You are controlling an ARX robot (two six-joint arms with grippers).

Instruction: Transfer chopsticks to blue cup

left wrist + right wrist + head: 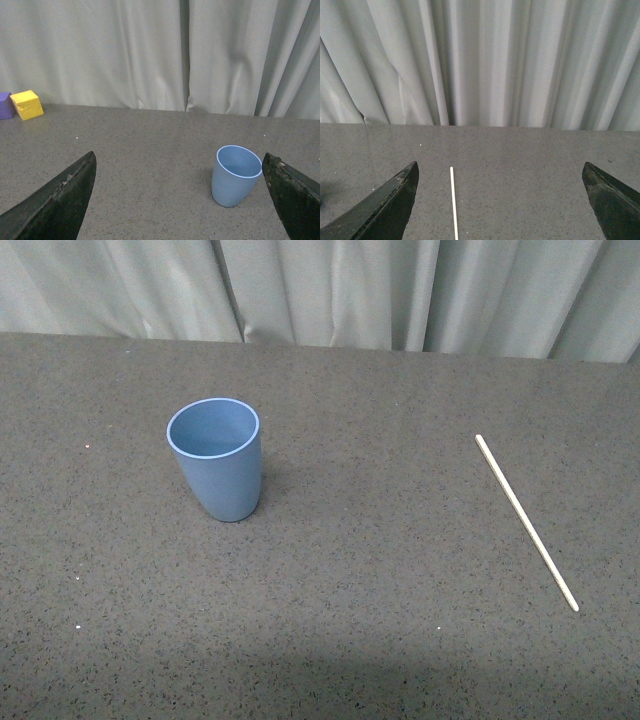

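Observation:
The blue cup (217,457) stands upright and empty on the grey table, left of centre in the front view. It also shows in the left wrist view (235,175), close to one open fingertip (290,192). The chopstick (525,520), a thin cream-white stick, lies flat on the table at the right, slanting toward the near right. It shows in the right wrist view (453,202), nearer one finger (385,210). My left gripper (179,200) is open and empty. My right gripper (500,205) is open and empty. Neither arm shows in the front view.
A yellow block (27,104) and a purple block (5,104) sit far off by the curtain in the left wrist view. A pale curtain (320,290) hangs along the table's far edge. The table (380,570) is speckled grey.

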